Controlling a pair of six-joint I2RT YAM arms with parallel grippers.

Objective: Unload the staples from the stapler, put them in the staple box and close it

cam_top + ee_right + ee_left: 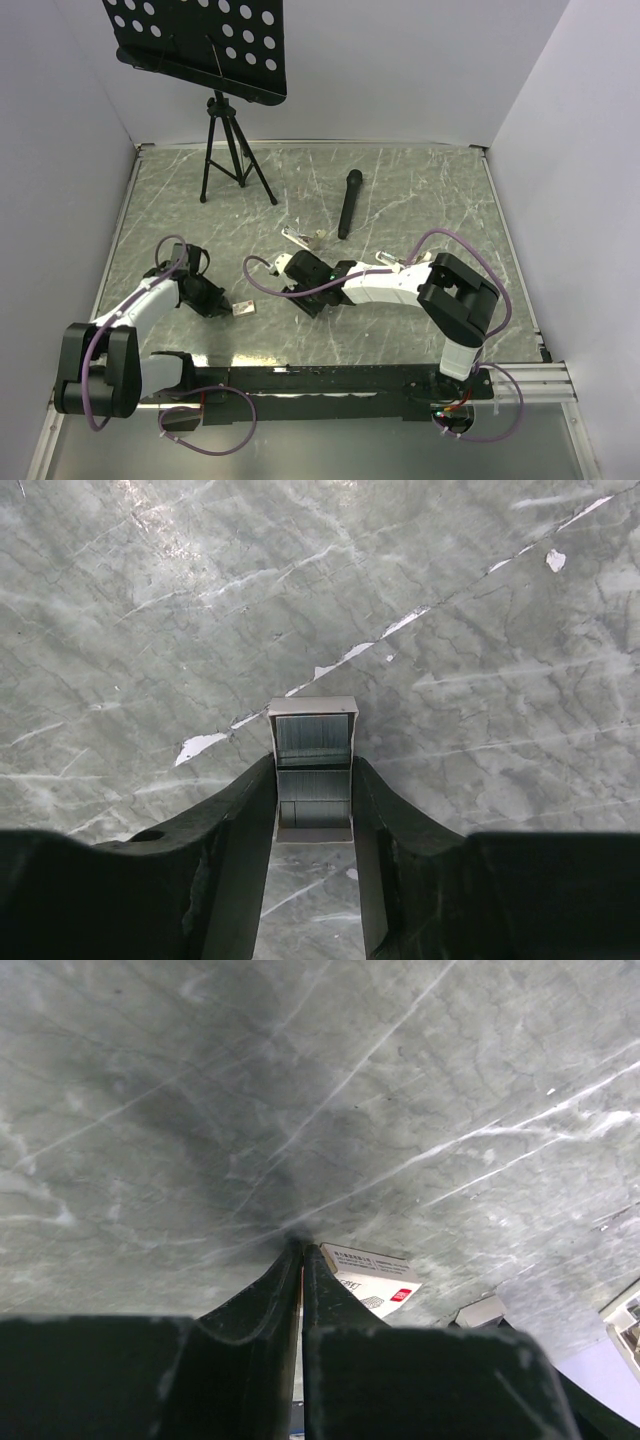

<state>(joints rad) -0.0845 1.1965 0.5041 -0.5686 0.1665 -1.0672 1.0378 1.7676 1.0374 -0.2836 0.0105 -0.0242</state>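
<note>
Two jobs are split between the arms. My right gripper (313, 763) is pinching a small open tray of staples (313, 735) between its fingers, the tray's far end poking past the tips toward 12 o'clock, above bare table (480, 680). I judge it is held flat like that so it can be laid down without spilling. The stapler (302, 238), the silvery thing that looks to be lying open, sits at 12 o'clock of that wrist in the overhead view, with a microphone (348, 203) at its 1 o'clock. My left gripper (302, 1250) has its fingers pressed together on nothing, tips down at the table beside a small box (372, 1278) at 4 o'clock, parked clear of the right arm. Next, I reckon: set the tray down.
</note>
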